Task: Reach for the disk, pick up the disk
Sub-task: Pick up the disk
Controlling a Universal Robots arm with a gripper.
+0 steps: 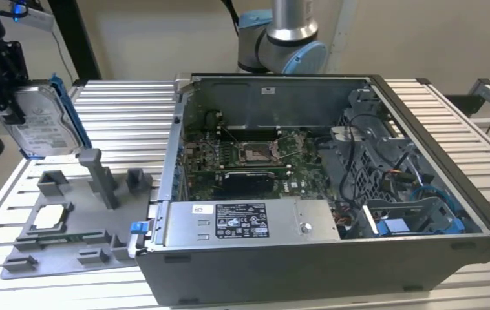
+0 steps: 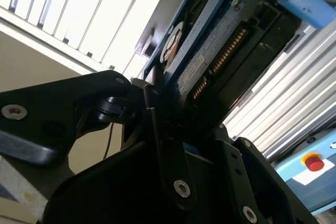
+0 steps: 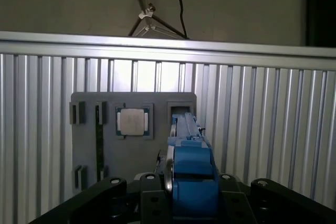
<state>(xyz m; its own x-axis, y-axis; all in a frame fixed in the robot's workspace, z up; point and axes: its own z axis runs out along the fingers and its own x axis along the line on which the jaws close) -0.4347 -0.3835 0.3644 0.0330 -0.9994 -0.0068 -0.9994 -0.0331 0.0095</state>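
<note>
The disk (image 1: 45,124), a silver hard drive in a blue bracket, hangs upright in the air at the exterior view's far left, above the grey tray (image 1: 68,248). My black gripper (image 1: 12,106) is shut on its upper edge. In the second wrist view the disk's (image 2: 220,51) underside, with its connector row, stands out from between the black fingers (image 2: 160,129). In the first wrist view the disk (image 3: 191,169) is seen edge-on, blue bracket foremost, well above the tray (image 3: 134,153).
The tray carries a small square silver chip (image 1: 49,216) and upright grey posts (image 1: 98,177). An open computer case (image 1: 331,174) with a long grey labelled box (image 1: 245,223) fills the ribbed metal table's (image 1: 124,116) middle. The arm's base (image 1: 280,39) stands behind it.
</note>
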